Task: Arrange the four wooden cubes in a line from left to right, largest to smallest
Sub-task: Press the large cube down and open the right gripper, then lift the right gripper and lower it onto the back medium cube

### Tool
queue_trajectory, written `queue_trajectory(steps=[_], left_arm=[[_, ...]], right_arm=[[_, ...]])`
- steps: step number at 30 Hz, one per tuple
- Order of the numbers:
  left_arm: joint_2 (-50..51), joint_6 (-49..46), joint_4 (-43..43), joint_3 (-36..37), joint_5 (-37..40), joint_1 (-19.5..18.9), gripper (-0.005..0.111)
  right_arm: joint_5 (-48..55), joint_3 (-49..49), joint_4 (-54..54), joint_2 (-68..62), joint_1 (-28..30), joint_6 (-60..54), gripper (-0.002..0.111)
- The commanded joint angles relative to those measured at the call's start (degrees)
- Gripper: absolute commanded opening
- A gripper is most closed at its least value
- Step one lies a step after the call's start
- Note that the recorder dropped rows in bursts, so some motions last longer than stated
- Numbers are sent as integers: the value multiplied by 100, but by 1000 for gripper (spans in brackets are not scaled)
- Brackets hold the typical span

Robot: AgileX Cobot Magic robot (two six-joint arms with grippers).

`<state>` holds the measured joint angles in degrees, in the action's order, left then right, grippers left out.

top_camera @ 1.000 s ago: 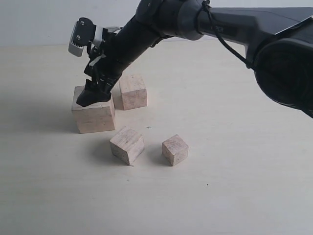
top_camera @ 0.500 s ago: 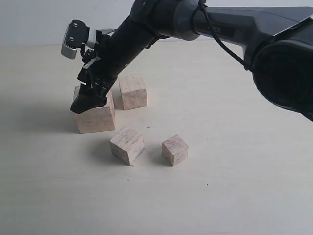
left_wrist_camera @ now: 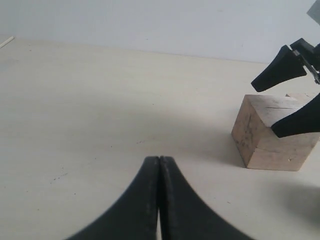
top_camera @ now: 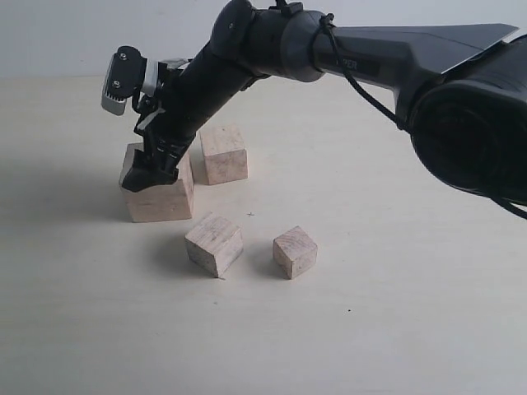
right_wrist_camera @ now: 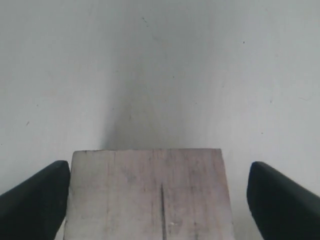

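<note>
Sitting at the left end of the group in the exterior view, the largest cube [top_camera: 160,202] rests flat on the pale surface [top_camera: 395,321], and the right gripper [top_camera: 151,171] is lowered over its top. That gripper's jaws stand wide and straddle the block without clamping it. In the right wrist view one black finger [right_wrist_camera: 32,200] lies just beside one edge of the cube's top face, too close to tell whether it touches. The other finger [right_wrist_camera: 285,200] stands apart from the opposite edge, with bare surface showing between. A thin dark slit [right_wrist_camera: 162,210] runs along the top face, midway between the two fingers. The right arm [top_camera: 346,49] reaches in from the right of the exterior view, across the middle, to get there.

Just beside the largest cube, behind it and to its right, stands the second cube [top_camera: 224,154], squared up much like it. In front of the pair, nearer the camera, the third cube [top_camera: 214,243] sits turned at an angle. The smallest cube [top_camera: 295,252] lies to its right, apart from it, with a corner toward the camera.

The left gripper [left_wrist_camera: 159,162] is closed with its fingers pressed together on nothing, high over bare surface and well apart from the largest cube, which shows off to one side in its wrist view
</note>
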<state>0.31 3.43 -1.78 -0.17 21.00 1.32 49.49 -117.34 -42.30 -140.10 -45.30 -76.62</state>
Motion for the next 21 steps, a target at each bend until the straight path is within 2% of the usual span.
queue_trajectory(steps=[1, 10, 15, 18, 21], left_arm=[[-31, -2, -40, 17, -66, -8, 0], [-31, -2, -40, 17, -66, -8, 0], [-31, -2, -40, 17, -66, -8, 0], [-31, -2, -40, 17, -66, -8, 0], [-31, -2, -40, 17, -66, -8, 0]], right_arm=[[-158, -28, -10, 12, -3, 84, 89], [270, -28, -135, 284, -3, 286, 89], [197, -28, 222, 907, 12, 1062, 89], [28, -28, 1167, 1266, 12, 2260, 88], [-131, -28, 2722, 1511, 12, 4394, 83]])
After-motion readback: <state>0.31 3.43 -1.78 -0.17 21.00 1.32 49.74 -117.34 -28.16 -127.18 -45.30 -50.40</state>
